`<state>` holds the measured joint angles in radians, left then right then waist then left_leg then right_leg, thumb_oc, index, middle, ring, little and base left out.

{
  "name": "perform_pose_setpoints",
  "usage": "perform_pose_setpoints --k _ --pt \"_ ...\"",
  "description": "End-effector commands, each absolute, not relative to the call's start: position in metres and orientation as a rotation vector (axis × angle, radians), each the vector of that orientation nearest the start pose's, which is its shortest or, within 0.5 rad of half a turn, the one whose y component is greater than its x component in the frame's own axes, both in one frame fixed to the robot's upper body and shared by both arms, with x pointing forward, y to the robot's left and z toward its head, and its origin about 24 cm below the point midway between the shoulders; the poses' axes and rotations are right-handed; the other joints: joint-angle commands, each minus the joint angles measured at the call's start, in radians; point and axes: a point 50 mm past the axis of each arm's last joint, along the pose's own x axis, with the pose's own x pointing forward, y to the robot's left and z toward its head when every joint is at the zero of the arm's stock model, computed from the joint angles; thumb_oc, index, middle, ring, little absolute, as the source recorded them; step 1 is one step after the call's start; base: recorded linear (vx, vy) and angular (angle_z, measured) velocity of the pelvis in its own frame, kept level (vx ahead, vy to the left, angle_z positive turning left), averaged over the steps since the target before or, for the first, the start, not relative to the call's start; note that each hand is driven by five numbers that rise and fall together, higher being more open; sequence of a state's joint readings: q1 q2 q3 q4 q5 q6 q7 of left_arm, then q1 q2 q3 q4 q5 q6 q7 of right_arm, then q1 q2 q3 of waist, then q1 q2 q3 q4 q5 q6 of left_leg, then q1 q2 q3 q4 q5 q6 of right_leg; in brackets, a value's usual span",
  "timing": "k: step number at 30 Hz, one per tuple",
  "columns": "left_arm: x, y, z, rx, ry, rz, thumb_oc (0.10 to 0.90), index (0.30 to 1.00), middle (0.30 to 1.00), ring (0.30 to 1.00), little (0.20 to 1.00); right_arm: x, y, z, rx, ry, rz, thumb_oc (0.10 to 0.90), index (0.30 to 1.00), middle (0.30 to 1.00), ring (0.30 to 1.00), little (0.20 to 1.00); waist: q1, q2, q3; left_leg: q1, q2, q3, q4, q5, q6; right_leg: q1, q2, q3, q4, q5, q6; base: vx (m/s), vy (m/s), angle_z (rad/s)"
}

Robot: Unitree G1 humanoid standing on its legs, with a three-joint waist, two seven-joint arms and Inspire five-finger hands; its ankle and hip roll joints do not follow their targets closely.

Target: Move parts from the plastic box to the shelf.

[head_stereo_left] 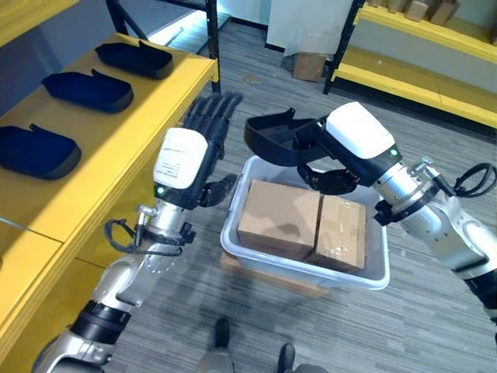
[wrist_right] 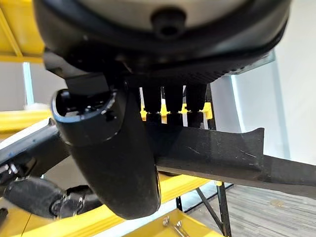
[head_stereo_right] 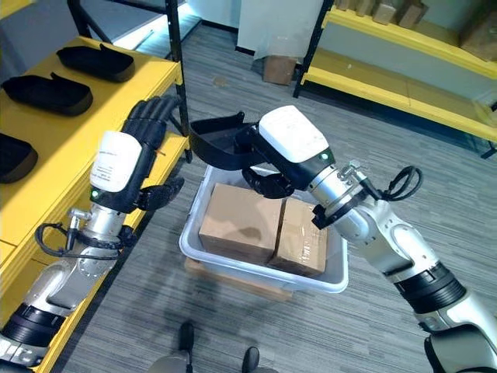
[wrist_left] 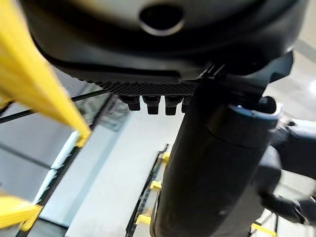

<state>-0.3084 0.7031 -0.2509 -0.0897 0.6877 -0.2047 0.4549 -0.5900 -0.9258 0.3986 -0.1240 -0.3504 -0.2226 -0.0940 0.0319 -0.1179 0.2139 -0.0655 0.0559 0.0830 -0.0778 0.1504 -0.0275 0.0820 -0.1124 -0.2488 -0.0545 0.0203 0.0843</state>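
Gripping black part (head_stereo_left: 273, 137), right hand (head_stereo_left: 342, 155)

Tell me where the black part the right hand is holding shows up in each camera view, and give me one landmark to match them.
Left eye view: black part near centre, above the white box's far rim, gripped by the right hand.
Right eye view: same part, upper centre-left.
Left wrist view: cannot be made out.
Right wrist view: dark ridged strip running past the fingers.
Shared landmark: the yellow shelf.
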Motion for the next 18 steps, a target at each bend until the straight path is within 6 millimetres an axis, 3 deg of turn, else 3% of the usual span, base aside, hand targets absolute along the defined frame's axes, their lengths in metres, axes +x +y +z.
perform_pose_setpoints --k 1,18 --pt "0.277 0.155 0.192 1.222 -1.079 0.114 0.900 1.000 1.000 1.000 1.000 0.286 -0.141 0.257 -1.066 -1.024 0.219 0.400 0.300 0.300 0.300 0.300 0.012 -0.023 -0.203 0.060 0.108 0.050 -0.010 -0.059 -0.066 -0.025 -0.075 0.037 0.041 0.063 0.090 0.00 -0.004 -0.09" --pt "0.273 0.124 0.200 1.246 -1.227 0.038 0.900 1.000 1.000 1.000 1.000 0.293 -0.122 0.256 -0.998 -1.049 0.238 0.400 0.300 0.300 0.300 0.300 -0.007 -0.022 -0.208 0.081 0.117 0.069 -0.010 -0.066 -0.062 -0.024 -0.066 0.063 0.037 0.063 0.084 0.00 0.000 -0.04"
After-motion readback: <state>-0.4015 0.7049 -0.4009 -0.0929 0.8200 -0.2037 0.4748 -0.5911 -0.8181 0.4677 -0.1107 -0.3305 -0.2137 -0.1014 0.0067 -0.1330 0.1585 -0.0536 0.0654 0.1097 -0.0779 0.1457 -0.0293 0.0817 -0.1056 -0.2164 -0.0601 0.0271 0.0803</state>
